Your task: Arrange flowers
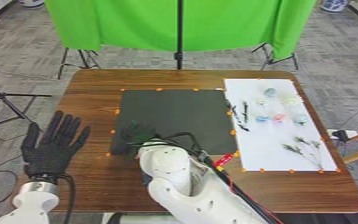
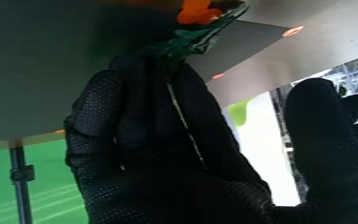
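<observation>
Right hand [image 1: 142, 138], straight fingers against green sprig [image 2: 186, 43], thumb apart, over black mat [image 1: 175, 106].

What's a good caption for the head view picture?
Pink and blue flowers on a white sheet, the robot's right arm over a black mat, left hand open.

Soft, bright light spreads evenly across the head view, washing the pale pink, blue and cream flowers [image 1: 279, 118] faint on the white rectangular sheet [image 1: 255, 142]. The black-gloved right hand [image 1: 141, 134] looks dim there; in the right wrist view it lies shadowed [image 2: 171, 192] beside glaring white, and pale streaks cross the bright green cloth [image 2: 55, 187].
</observation>
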You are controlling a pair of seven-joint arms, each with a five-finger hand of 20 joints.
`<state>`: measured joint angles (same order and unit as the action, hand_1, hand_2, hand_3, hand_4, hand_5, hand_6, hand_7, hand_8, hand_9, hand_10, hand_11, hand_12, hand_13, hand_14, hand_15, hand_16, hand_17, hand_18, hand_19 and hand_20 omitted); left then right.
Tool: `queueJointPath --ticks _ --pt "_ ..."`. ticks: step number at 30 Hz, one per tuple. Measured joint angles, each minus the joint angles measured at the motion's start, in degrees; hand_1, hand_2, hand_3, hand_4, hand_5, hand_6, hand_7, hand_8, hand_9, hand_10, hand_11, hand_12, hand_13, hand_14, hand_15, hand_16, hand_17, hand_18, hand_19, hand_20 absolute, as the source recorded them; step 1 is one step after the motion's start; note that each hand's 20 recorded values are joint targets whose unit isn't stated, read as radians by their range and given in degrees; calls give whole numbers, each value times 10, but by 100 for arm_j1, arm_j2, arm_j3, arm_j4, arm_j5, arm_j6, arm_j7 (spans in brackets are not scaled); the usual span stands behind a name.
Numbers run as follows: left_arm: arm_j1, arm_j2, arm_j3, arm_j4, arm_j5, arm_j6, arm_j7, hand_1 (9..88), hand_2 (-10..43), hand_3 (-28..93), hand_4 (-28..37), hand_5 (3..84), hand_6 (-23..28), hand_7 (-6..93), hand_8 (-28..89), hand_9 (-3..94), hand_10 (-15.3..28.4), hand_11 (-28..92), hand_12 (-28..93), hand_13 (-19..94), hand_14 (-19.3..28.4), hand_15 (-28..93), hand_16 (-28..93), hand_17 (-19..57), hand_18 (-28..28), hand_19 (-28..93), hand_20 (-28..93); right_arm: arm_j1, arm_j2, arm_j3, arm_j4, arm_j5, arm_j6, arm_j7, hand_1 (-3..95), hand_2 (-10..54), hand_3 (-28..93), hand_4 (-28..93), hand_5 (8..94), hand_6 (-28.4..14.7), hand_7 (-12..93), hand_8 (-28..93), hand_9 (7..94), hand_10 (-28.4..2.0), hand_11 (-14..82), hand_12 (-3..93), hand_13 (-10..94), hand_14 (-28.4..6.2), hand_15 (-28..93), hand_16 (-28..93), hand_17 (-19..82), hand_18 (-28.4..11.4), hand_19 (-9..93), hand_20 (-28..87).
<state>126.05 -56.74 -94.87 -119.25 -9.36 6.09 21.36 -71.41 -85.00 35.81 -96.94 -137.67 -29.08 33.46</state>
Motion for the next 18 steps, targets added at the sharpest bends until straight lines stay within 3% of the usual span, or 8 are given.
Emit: queueJointPath --ticks 18 --pt "50 -7 -39 -2 -9 19 -18 247 151 717 -283 431 70 172 -97 391 152 237 138 305 151 388 -46 -50 152 369 177 29 -29 134 10 346 5 264 229 114 654 -194 545 -124 110 -58 477 -284 207 215 313 -284 654 199 230 -284 799 474"
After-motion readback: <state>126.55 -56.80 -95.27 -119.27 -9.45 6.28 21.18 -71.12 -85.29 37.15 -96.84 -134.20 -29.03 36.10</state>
